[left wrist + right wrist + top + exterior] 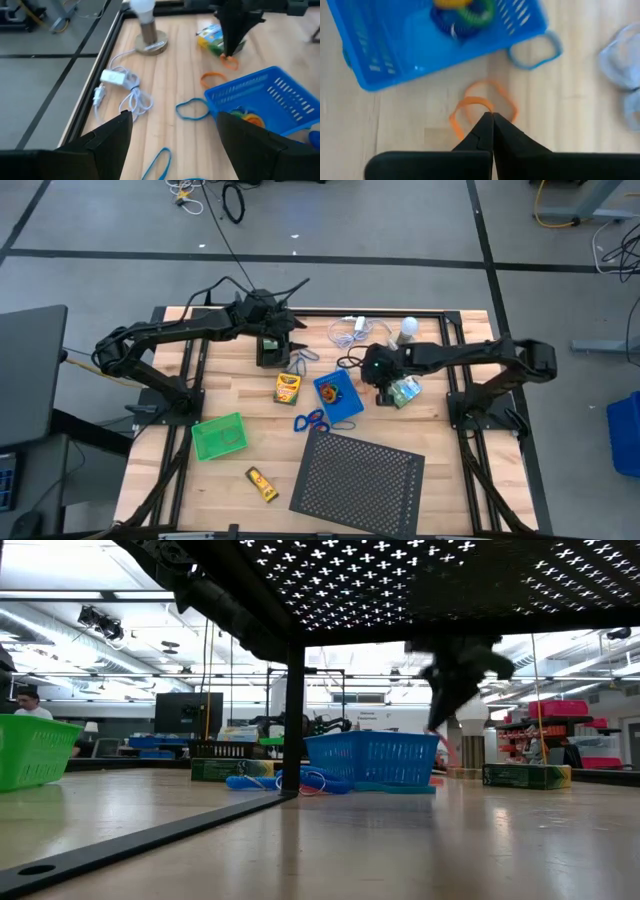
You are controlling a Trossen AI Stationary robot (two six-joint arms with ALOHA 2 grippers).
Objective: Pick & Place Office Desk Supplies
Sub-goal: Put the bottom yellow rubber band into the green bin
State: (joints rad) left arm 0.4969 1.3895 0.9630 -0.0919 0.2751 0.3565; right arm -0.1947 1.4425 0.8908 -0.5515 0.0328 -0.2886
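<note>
Wooden tabletop (240, 395). Right gripper (492, 117) at two o'clock from blue tray (420, 40), fingers together, pinching orange loop (482, 107) for transfer. Left gripper (172, 135) spread apart, waiting.

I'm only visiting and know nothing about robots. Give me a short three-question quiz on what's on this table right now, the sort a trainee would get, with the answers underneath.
1. True or false: the right gripper is shut on an orange loop.
2. Which tray already holds small coloured items: A) the green tray, B) the blue tray, C) neither?
3. Fill in: the left gripper hangs with its fingers ____ beside the white cable.

Key
1. True: its fingertips meet on the loop, on the wood beside the blue tray.
2. B.
3. Open: it holds nothing.
</note>
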